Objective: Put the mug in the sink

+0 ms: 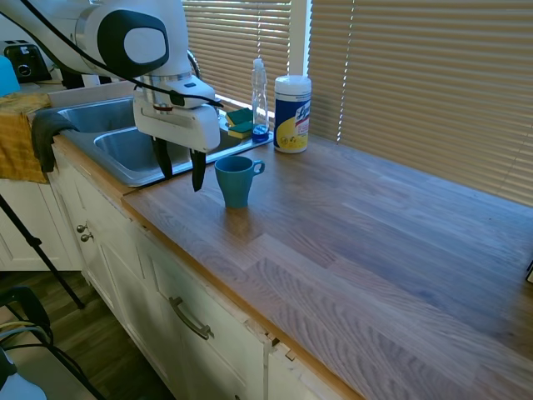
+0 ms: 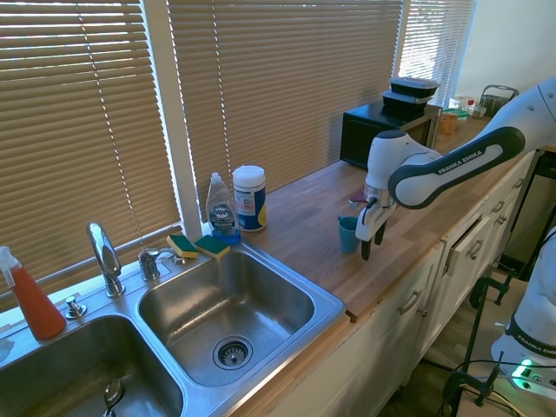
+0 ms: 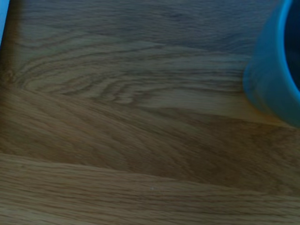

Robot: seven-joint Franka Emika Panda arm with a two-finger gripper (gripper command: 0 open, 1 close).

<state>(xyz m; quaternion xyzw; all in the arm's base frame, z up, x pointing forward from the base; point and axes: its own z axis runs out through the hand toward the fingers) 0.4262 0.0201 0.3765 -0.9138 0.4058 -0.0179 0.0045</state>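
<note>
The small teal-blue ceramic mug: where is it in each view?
First exterior view: teal-blue mug left of centre, upright on the wooden counter, just right of the gripper.
Second exterior view: right of centre, left of the gripper.
Wrist view: blurred, at the right edge.
Shared landmark: white-and-yellow wipes canister.

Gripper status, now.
Gripper: open, holding nothing, beside the mug on the counter.

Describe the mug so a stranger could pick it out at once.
Find the double steel sink set in the wooden counter. Just past its edge, beside the open gripper, stands the mug: small, teal-blue, one handle, shorter than the white-and-yellow wipes canister.
</note>
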